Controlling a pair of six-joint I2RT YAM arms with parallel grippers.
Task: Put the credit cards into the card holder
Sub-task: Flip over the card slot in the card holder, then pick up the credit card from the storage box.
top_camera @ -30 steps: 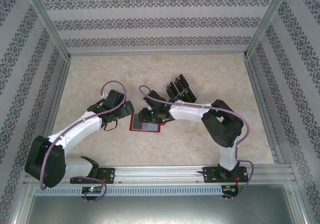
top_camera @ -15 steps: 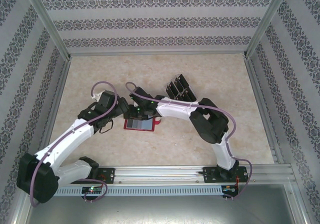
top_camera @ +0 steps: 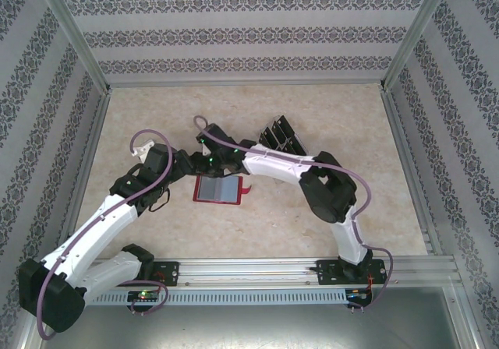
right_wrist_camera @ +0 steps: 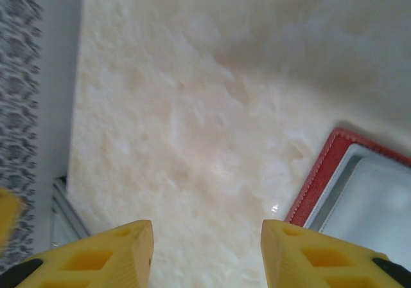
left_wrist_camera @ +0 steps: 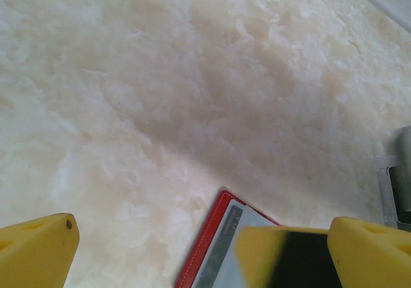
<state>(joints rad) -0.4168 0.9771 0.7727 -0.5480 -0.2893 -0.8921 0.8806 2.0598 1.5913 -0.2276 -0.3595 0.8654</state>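
Card holder [top_camera: 219, 188] lay beside the empty left tool [left_wrist_camera: 202, 244], wide open, and the half-open, empty right tool [right_wrist_camera: 207, 256]; either might shove it.

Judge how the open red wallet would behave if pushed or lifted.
The wallet lies open and flat, so it would probably slide rather than tip. The smooth table probably offers little grip. Its thin covers might flex when lifted.

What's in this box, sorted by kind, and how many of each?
Robot arms: 2 (left arm, right arm)
Red card holder: 1, lying open on the table
Cluster of black credit cards: 1; the single cards are too small to count
Total: 4
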